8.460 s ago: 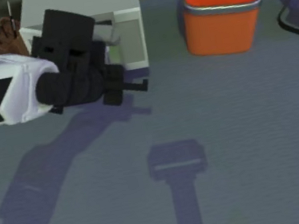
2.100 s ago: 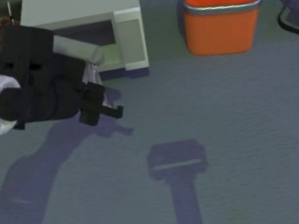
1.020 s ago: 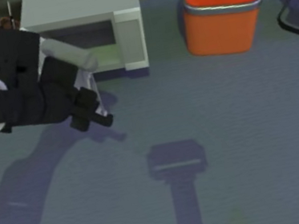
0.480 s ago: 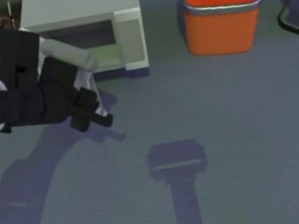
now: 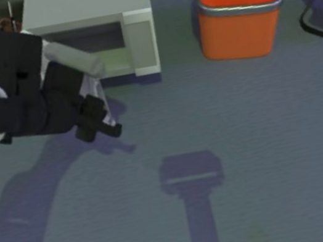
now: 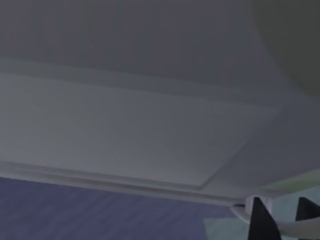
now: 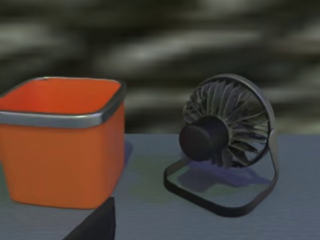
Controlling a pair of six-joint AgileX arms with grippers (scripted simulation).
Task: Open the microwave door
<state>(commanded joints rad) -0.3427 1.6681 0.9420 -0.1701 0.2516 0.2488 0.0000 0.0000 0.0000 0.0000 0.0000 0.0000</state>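
Door (image 5: 75, 56) angle is what the next move depends on. In the top view the microwave (image 5: 87, 2) stands at about 11 o'clock on the tabletop (image 5: 247, 143), and its door is already swung partly out, so the dark cavity shows behind it. The long axis of the door, seen on edge from above, runs from 10 o'clock, where the hinge seems to be, toward 4 o'clock, where the free end is.

The left claw (image 5: 103, 130) is just beside this free end, at about 6 o'clock from it, so the door lies from the claw toward 12 and 11 o'clock. In the left wrist view the door panel (image 6: 125, 135) fills nearly the whole picture, very near. Whether this claw is apart or clamped on the handle, I cannot tell.

In my judgement, more opening needs a pull toward 7 or 8 o'clock, in an arc around the hinge.

The left arm is clearly the nearer one. The right arm is outside the top view, well apart from the microwave; its wrist view shows only the bin (image 7: 62, 140) and a fan (image 7: 225, 135)
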